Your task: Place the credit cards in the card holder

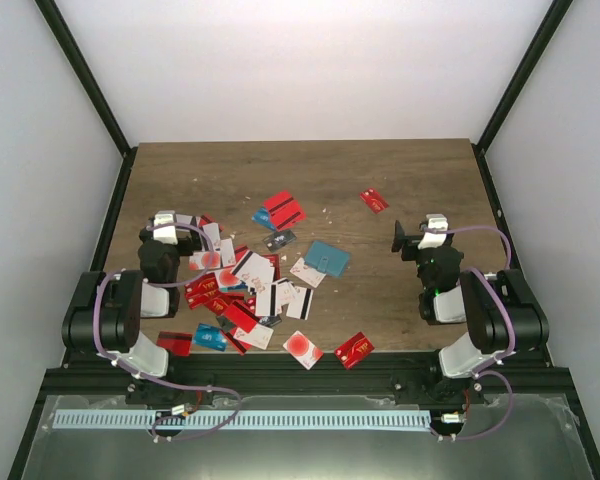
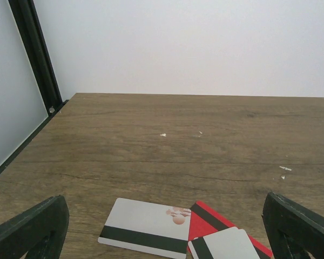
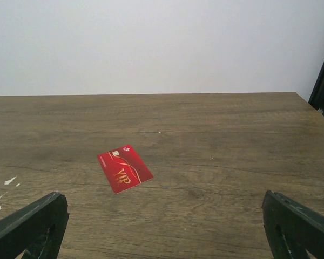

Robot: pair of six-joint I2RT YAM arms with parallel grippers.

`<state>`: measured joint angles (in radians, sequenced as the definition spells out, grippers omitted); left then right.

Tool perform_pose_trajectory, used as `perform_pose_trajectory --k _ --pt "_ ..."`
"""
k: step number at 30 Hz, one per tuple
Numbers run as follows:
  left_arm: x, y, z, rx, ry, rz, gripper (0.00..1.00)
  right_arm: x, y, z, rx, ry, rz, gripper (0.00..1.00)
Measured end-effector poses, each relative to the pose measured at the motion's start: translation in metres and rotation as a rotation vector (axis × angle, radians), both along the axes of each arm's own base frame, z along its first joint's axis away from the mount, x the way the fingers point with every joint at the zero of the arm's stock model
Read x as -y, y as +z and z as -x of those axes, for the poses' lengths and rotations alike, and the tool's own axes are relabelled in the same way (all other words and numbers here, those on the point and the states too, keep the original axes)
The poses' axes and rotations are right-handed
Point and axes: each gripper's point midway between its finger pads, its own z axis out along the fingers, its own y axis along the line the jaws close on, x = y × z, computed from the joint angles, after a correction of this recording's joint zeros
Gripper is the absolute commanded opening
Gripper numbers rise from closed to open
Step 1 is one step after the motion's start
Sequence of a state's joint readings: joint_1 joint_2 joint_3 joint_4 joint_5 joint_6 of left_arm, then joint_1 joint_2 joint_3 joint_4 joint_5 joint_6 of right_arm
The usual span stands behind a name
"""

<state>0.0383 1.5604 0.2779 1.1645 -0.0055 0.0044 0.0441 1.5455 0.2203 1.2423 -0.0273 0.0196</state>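
– Since neither the left gripper (image 1: pixel 175 225) nor the right gripper (image 1: pixel 420 232) holds anything, and both have their jaws spread wide, which should start?

– The right, I'd judge. A lone red VIP card (image 3: pixel 125 171) lies just ahead of it, apart from everything else. The card holder (image 1: pixel 327 257) lies flat mid-table between the arms, at the right fringe of the scattered credit cards (image 1: pixel 242 290).

– A card lying flat on the bare table (image 1: pixel 420 170) is hard to pinch.

– True. Come down steeply with one fingertip at each long edge, and close slowly so the card bows up instead of skidding. Or the left could take a card that rests on another, since a raised edge gives purchase. The free arm should pin the holder, or it may slide when a card is pushed in. Whether it lies open I cannot tell.

– And the count?

– One holder and two grippers. About ten cards lie singly around the heap. The heap before the left arm overlaps too much for a sure count, but I'd say well over twenty in all. The left wrist view shows at least five, among them a striped white card (image 2: pixel 146 226), a red one (image 2: pixel 218 218) and another white one (image 2: pixel 224 245).
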Motion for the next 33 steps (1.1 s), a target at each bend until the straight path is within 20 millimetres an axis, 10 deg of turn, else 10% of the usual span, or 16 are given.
perform_pose_trajectory --k 16,21,27,30,33 --pt "0.0 0.0 0.0 0.0 0.0 0.0 1.0 0.0 0.0 0.0 -0.025 -0.002 0.003 1.0" --pt "-0.003 0.005 0.003 -0.026 0.018 0.004 1.0 -0.007 0.064 -0.033 -0.021 0.01 -0.05 1.0" --pt "-0.017 0.109 -0.017 0.014 0.112 0.116 1.0 -0.014 0.165 -0.062 0.012 0.03 -0.248 1.0" --pt "-0.024 0.155 -0.01 0.05 0.161 0.209 1.0 -0.026 0.165 -0.073 -0.08 0.08 -0.299 1.0" --pt "-0.027 0.144 0.007 -0.01 0.205 0.321 1.0 -0.041 0.131 -0.083 -0.245 0.135 -0.335 0.98"
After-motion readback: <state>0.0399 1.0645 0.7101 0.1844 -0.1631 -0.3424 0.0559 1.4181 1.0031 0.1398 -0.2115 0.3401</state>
